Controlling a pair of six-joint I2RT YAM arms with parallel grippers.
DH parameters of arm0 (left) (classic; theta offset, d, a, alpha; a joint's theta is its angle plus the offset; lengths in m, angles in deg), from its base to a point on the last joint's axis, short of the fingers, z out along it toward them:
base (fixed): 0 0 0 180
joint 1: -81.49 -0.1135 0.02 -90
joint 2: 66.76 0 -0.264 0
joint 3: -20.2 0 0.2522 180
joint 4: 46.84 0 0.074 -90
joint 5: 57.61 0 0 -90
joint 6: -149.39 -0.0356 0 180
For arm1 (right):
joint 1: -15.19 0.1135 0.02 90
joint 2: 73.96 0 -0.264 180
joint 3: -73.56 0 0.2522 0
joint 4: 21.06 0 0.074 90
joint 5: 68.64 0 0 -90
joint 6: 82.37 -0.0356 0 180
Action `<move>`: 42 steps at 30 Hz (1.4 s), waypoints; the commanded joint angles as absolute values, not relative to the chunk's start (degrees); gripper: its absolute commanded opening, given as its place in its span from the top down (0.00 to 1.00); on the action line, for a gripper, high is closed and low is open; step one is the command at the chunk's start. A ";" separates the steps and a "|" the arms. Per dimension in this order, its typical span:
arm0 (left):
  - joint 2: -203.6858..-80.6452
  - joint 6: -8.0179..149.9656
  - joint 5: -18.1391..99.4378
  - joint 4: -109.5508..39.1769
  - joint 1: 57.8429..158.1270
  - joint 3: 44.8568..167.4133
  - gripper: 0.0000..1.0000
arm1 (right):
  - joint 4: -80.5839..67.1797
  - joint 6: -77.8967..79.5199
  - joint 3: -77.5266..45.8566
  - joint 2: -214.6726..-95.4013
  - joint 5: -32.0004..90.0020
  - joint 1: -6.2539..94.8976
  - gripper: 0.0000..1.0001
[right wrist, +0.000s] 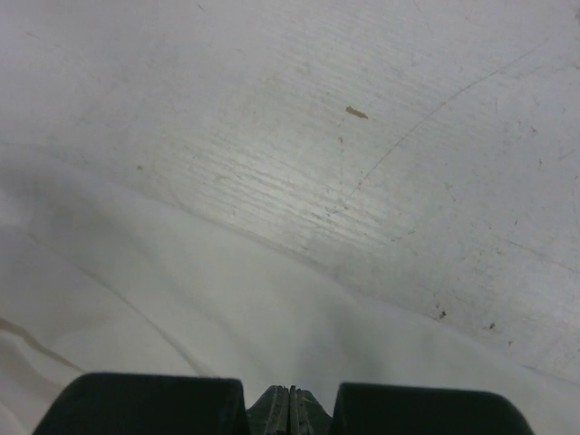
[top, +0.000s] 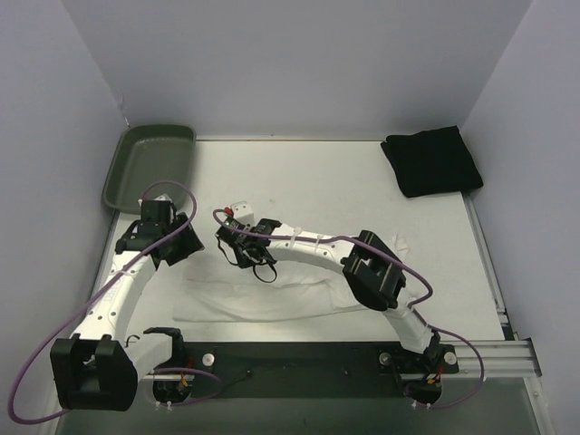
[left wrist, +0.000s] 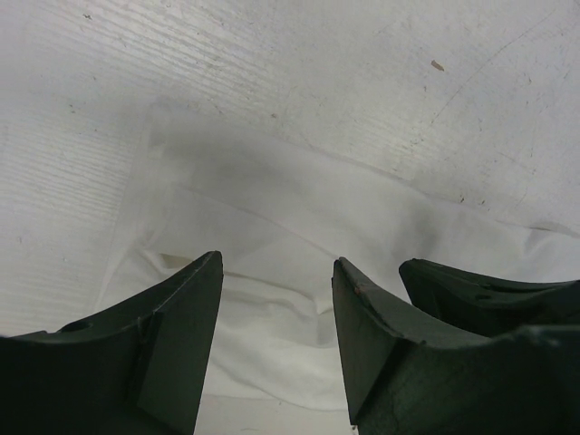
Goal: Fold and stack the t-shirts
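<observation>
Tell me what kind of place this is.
Probably a robot lab bench: a white table boxed in by plain walls, a left arm and a right arm bolted at its near edge, a white t-shirt and a black t-shirt laid out.

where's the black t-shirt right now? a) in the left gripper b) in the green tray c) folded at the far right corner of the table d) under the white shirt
c: the black t-shirt lies folded at the far right corner of the table, well apart from the green tray at the far left.
</observation>
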State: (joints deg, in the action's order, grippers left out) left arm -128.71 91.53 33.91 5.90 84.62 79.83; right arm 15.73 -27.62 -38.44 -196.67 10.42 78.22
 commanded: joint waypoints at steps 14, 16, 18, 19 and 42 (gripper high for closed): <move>-130.39 90.42 34.15 3.66 83.77 81.34 0.39 | 18.81 -27.53 -40.22 -199.91 13.98 79.53 1.00; -130.57 90.51 34.15 3.48 83.77 81.08 0.39 | 18.81 -27.79 -39.61 -199.73 13.98 79.79 1.00; -130.57 90.51 34.15 3.39 83.77 80.81 0.39 | 18.81 -27.79 -39.26 -199.29 13.98 80.32 1.00; -130.39 90.51 34.15 3.39 83.77 80.81 0.39 | 18.81 -27.79 -39.08 -199.11 13.89 80.41 1.00; -129.43 90.51 33.35 3.57 83.59 80.63 0.39 | 18.72 -30.78 -32.58 -191.64 10.64 87.09 1.00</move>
State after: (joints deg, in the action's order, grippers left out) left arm -130.37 91.47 33.91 5.59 83.99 79.85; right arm 16.93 -29.24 -33.89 -195.95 13.00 85.87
